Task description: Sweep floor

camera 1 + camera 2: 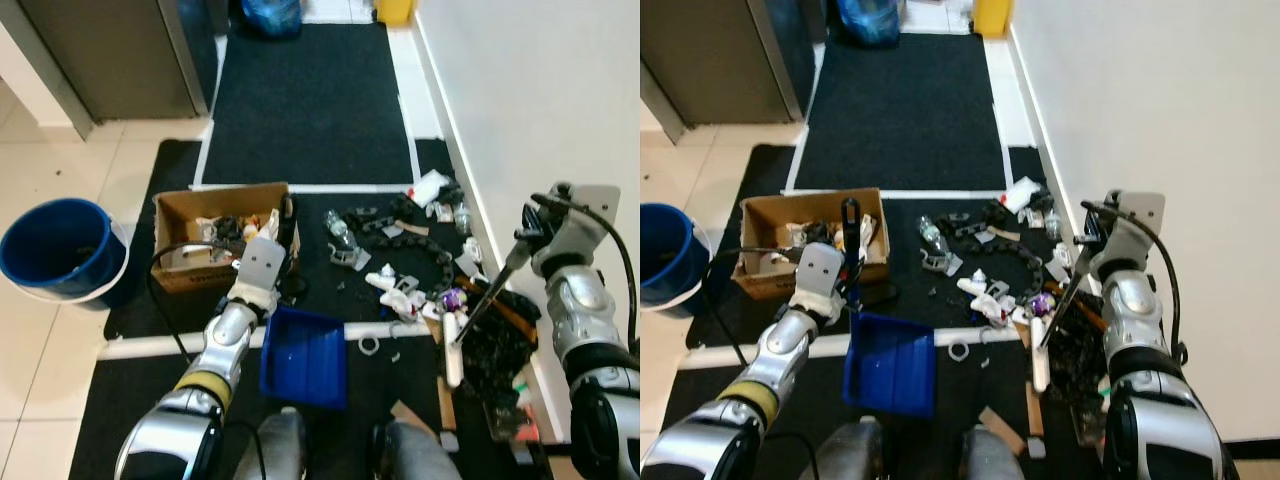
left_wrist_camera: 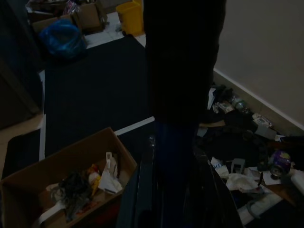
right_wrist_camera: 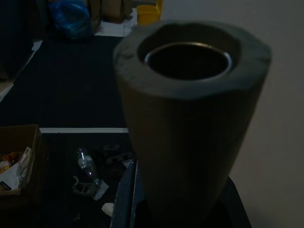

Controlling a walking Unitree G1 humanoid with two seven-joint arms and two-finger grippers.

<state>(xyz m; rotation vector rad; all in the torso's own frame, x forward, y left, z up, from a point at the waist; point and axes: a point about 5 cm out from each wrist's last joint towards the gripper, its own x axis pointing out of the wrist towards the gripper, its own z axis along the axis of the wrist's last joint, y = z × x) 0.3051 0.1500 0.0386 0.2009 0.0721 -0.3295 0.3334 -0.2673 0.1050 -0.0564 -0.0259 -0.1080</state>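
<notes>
Just below and ahead of the right gripper (image 1: pixel 522 243), a thin dark broom handle (image 1: pixel 490 290) slants down and toward the robot's left, ending in a white broom head (image 1: pixel 453 352) at the edge of the scattered litter (image 1: pixel 400 262) on the black floor mat (image 1: pixel 300 100). The right gripper is clamped round the handle's grey foam-sleeved top (image 3: pixel 190 118), which the right wrist view looks straight down. The left gripper (image 1: pixel 848 262) pinches the upright black stem of a blue plastic dustpan (image 1: pixel 303 355), whose tray lies flat on the mat directly beneath it and a little toward the robot.

The relation that matters: the litter lies between the two tools, to the left of the broom head and to the right of the dustpan's tray, so I judge the sweep must run leftward across the mat. The broom's long axis leans from the wall side down toward the pile, and the right arm is plainly the nearer to it.

Counted: one broom, one dustpan, one open brown cardboard box (image 1: pixel 222 232) half full of rubbish just beyond the left gripper, one round blue plastic bucket (image 1: pixel 55 248) well off to its left, and at least one clear plastic bottle (image 1: pixel 338 230) in the mess (smaller scraps are too many and too jumbled to count).
</notes>
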